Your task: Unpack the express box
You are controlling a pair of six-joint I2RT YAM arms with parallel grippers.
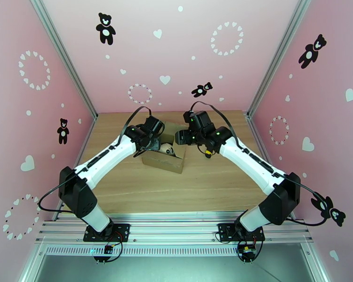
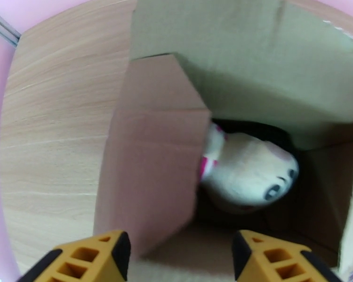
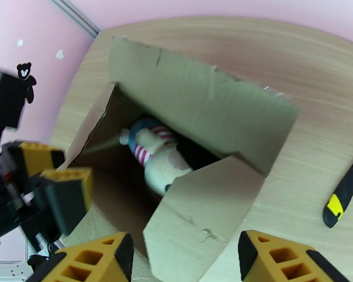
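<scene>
Lying near the express box [image 3: 200, 99], right-wrist view, is a knife [image 3: 344, 191].

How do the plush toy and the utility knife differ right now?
The plush toy lies inside the opened express box; the utility knife lies outside it on the table. The toy is white, rounded, in a pink-striped shirt; the knife is slim, straight, yellow-black. Flaps partly hide the toy; the knife lies uncovered. Both lie ungripped.
</scene>
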